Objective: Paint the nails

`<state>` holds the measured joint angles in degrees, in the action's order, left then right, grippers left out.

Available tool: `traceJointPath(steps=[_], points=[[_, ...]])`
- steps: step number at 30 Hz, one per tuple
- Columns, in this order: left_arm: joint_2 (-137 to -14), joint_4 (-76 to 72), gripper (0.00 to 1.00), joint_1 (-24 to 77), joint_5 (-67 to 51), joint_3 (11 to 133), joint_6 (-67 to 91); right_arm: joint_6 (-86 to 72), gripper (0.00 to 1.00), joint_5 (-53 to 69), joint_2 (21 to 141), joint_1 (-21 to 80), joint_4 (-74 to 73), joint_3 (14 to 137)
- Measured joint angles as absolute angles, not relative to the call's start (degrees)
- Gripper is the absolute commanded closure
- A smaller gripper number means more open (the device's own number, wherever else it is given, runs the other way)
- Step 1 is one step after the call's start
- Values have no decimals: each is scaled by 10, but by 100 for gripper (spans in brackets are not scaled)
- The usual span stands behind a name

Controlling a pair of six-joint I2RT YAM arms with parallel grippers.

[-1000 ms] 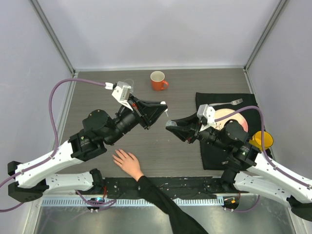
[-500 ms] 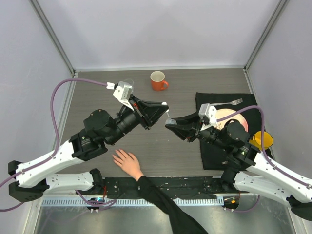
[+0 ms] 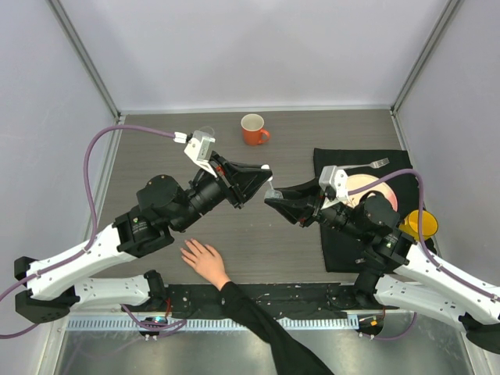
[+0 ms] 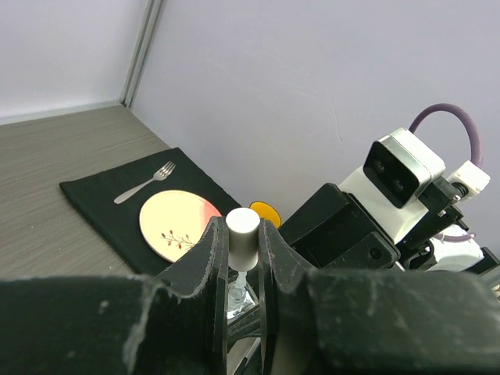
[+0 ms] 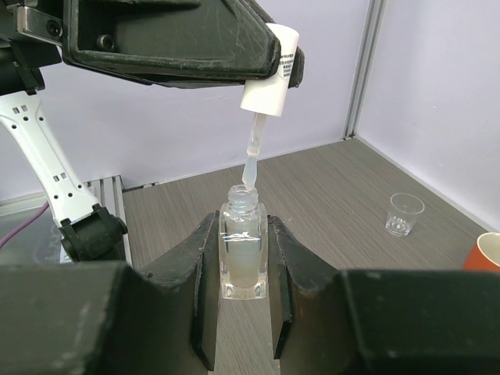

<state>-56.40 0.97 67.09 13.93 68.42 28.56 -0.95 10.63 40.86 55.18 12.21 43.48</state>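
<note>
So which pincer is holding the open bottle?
The right pincer, clamped on the clear bottle; the left pincer grips only the white cap, its brush at the bottle's mouth.

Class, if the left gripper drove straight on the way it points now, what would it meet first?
Probably the right gripper, whose black body lies just ahead of the left gripper in the left wrist view. The brush under its cap, at the neck of the bottle, might catch first; depth is unclear.
</note>
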Motion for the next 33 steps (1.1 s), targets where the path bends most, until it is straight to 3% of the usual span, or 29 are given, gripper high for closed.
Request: traceJointPath(steps=[33], points=[[-563, 13, 100, 671, 155, 682, 278, -10, 99, 107, 396, 552, 124, 435]])
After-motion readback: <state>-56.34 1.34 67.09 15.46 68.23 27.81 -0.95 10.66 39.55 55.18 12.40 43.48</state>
